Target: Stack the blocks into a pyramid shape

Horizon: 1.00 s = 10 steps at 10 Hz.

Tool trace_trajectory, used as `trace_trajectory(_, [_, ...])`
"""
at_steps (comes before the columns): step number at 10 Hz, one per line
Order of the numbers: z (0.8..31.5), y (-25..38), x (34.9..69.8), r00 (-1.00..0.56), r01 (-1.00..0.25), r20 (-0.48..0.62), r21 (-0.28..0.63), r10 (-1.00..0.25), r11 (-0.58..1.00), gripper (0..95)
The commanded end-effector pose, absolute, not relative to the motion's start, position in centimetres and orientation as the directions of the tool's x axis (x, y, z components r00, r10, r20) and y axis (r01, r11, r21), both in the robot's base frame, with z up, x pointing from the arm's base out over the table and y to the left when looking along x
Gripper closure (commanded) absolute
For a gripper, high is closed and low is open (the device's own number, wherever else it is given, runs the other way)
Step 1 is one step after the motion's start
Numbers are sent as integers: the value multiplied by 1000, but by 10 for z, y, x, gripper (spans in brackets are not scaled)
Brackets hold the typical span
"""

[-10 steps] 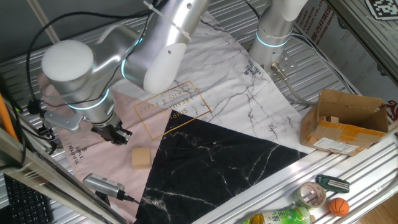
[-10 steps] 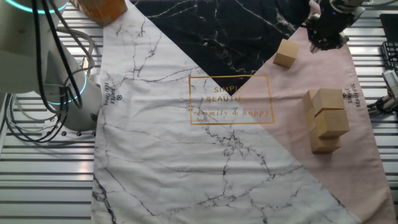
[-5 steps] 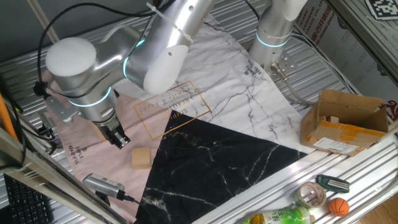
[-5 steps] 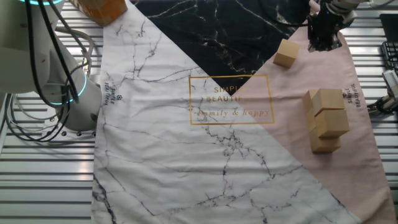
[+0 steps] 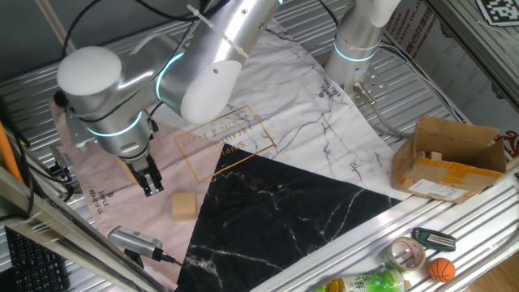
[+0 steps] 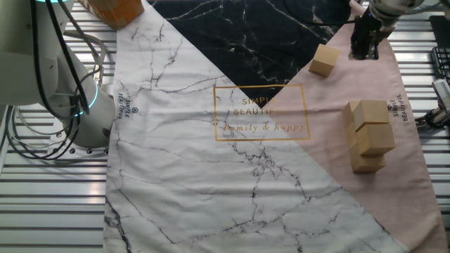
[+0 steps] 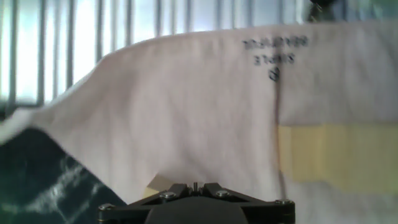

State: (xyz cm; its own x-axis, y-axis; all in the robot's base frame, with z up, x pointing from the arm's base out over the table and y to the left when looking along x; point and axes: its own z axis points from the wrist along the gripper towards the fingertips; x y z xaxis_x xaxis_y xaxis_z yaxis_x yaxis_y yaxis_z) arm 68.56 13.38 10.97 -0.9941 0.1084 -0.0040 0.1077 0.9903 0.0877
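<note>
On the pink part of the cloth [image 6: 394, 204], near the bench [image 6: 42, 211] edge where the keyboard [image 5: 32, 259] sits: claw [image 5: 151, 186] hangs well above the fabric, pointing down, nothing between the fingers. Fingers look close together in both fixed views, but I cannot tell for sure if the claw is fully closed; the hand view only shows the claw base at the bottom of the frame.

Loose block [image 5: 185, 205] lies flat on the pink cloth, just beside the claw, right at the border with the black marble part. Not touching the claw. In the other fixed view the same block [image 6: 324, 60] sits just beside the claw [image 6: 363, 48], clear gap between them.

Stacked blocks [image 6: 368, 135] sit further along the pink strip, well apart from the loose block, near the cloth's printed side text. At least three tiers visible, top cube slightly offset from the ones under it. Exact count cannot be told from this angle. Hidden behind the arm in the first fixed view.

Hand view: blurred, pale tan block faces [image 7: 339, 152] to the right over the cloth, printed text above them.

Cardboard box [image 5: 450, 158] sits off the cloth at the far bench edge.
</note>
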Motion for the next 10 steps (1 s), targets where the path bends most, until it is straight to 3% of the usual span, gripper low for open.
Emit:
trace_trajectory(1, [98, 125, 677, -967, 254, -8, 86, 256, 963, 950])
trace_trajectory(6, [87, 131, 673, -967, 254, -27, 22, 255, 967, 950])
trace_trajectory(10, [81, 138, 659, -967, 254, -18, 20, 255, 967, 950])
